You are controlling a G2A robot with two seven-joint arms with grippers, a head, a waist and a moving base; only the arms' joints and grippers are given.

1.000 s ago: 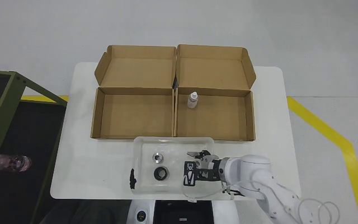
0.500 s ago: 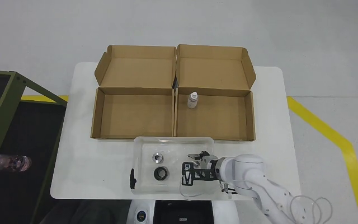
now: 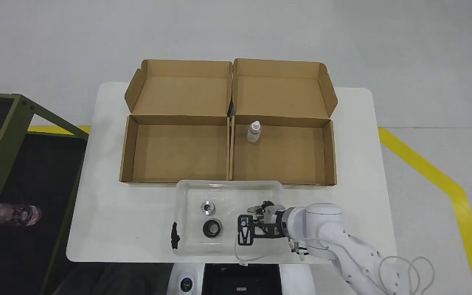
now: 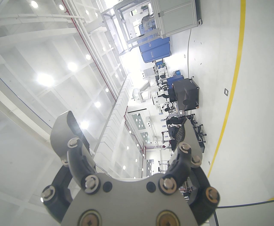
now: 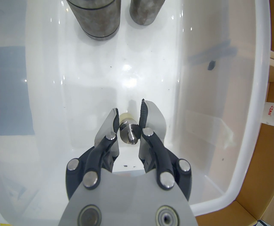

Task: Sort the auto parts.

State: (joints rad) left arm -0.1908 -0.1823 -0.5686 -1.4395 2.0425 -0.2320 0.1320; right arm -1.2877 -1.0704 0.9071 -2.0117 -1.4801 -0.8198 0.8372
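Small metal fitting (image 5: 128, 130), steel-bodied with a cream-coloured end, is clamped between the closed-in fingers of the right gripper (image 5: 129, 109), low inside the clear plastic bin (image 3: 228, 182) at the near edge of the white table (image 3: 110, 184). Whether it rests on the bin floor cannot be told. The pads grip across its narrow waist, probably because that part gives two opposed faces and keeps the piece from rolling out. Ahead of the gripper in the same bin stand a grooved steel sleeve (image 5: 96, 17) and, just beside it, a plain steel cylinder (image 5: 146, 10). Both are upright and well clear of the fingers, so a straight lift should not knock them. Beyond the bin lie two open cardboard boxes side by side, the left box (image 3: 177, 151) and the right box (image 3: 284, 155). They look like the sorting destinations, set close so that each carry is short. A small white bottle (image 3: 254, 131) stands in the right box near the shared wall. The left gripper (image 4: 127, 126) has its fingers spread apart with nothing between them, pointing up into the room, apparently parked out of the working arm's way.
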